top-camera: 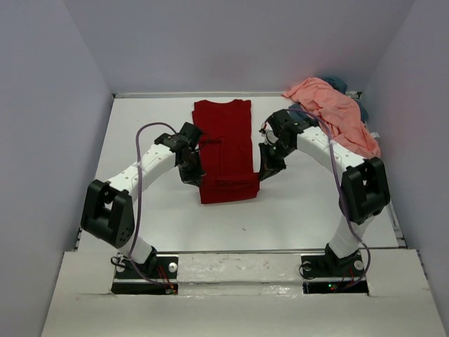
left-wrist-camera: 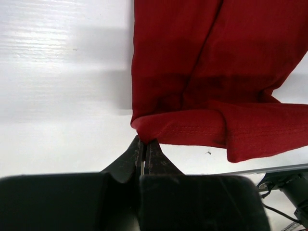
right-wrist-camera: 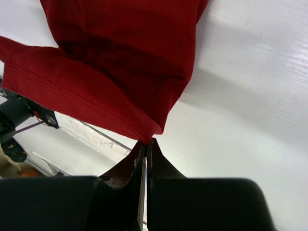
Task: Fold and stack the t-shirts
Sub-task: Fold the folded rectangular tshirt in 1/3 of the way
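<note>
Main risk: both pinches sit on the very corner tips of the dark red t-shirt (top-camera: 223, 140)'s near hem, with little cloth between the fingers, so a quick lift or the two arms pulling apart could slip a corner out and drop the fold crooked. If the arms carry at uneven heights or speeds, the narrow strip could skew or its side folds open up. The shirt lies lengthwise mid tabletop (top-camera: 140, 126), collar at the far end and near hem raised a bit. The salmon pink t-shirt (top-camera: 330, 105) is heaped in the far right corner over the slate blue-grey t-shirt (top-camera: 339, 82), close behind the right arm, so a wide swing might snag it. The left gripper (left-wrist-camera: 145, 145) is clenched on the near-left hem corner and the right gripper (right-wrist-camera: 146, 144) on the near-right. Both arms have elbows out wide, forearms angled inward, wrists tipped down, roughly mirrored either side of the shirt.
</note>
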{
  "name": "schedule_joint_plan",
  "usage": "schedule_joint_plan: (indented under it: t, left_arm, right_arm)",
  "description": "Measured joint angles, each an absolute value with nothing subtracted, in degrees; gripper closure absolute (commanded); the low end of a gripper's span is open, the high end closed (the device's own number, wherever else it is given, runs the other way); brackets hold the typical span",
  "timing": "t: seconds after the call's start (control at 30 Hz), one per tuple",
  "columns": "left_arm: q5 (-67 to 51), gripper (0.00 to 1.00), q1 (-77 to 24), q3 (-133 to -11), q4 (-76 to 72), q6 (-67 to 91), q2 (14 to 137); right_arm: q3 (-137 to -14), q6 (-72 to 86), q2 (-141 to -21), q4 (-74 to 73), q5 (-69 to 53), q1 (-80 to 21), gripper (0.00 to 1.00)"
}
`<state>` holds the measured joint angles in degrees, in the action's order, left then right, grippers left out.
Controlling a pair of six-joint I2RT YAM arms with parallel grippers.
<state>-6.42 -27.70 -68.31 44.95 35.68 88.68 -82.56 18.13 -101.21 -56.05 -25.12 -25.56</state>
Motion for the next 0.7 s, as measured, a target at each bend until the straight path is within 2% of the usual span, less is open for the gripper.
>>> schedule_joint_plan:
  t: [0.7]
  left_arm:
    - [-5.32, 1.0, -23.29, -80.82, 48.01, 30.09, 98.39]
  right_arm:
    - [-97.62, 15.84, -111.53, -59.9, -25.85, -23.27, 1.0]
